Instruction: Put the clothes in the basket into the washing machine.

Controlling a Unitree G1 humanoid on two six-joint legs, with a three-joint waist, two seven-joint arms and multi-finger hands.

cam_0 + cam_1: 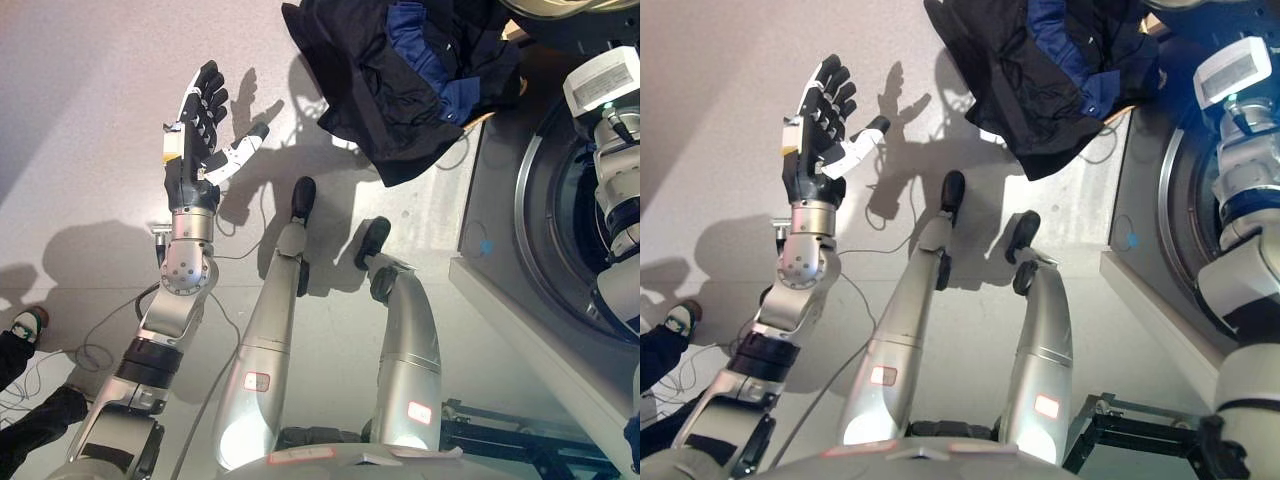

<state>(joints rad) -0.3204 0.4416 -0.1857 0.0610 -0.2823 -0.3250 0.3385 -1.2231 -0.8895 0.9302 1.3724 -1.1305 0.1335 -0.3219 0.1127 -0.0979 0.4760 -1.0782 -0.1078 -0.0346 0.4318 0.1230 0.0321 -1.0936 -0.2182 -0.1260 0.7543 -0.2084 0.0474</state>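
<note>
Two head-mounted views, side by side, looking steeply down at the floor ahead

Both face downward from above the arms, close enough that the left hand (pixel 200 125) fills the upper left; both share the dark clothes (pixel 1040 70) at top centre and the washing machine (pixel 545 210) along the right edge; the right eye view sits slightly further right, so shared things fall a little further left in it.

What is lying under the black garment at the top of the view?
A blue garment lies on the black garment, not under it. A pale edge, perhaps the basket, peeks out beside it. The rest beneath is covered.
</note>
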